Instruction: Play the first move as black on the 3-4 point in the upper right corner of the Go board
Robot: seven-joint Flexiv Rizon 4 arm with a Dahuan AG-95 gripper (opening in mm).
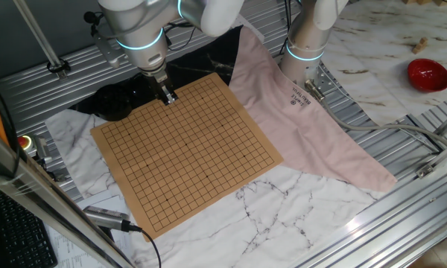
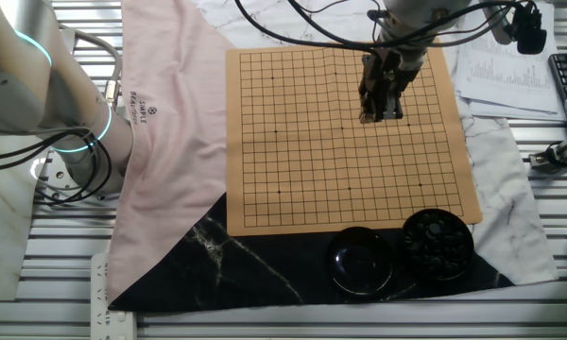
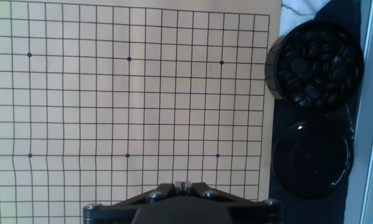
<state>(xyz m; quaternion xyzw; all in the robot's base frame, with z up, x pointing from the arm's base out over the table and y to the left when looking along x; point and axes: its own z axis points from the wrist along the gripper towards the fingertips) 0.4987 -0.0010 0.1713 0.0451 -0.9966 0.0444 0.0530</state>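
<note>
Tan and matte, the Go board [image 2: 350,142] lay flat on marble-patterned cloth, its black grid bare of stones in every view. The hand view showed inside the round bowl [image 3: 315,65], heaped with glossy black stones [image 3: 311,62], beside the empty, shiny lid [image 3: 311,158]. The gripper [image 2: 380,113] hung above the board with fingers drawn together; whether they pinched a stone could not be told.

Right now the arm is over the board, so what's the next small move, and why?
Probably move the gripper off the Go board toward the bowl of black stones and pick one up. No stone lies on the board, none shows between the fingers, and the full bowl sits just past the board's edge.
</note>
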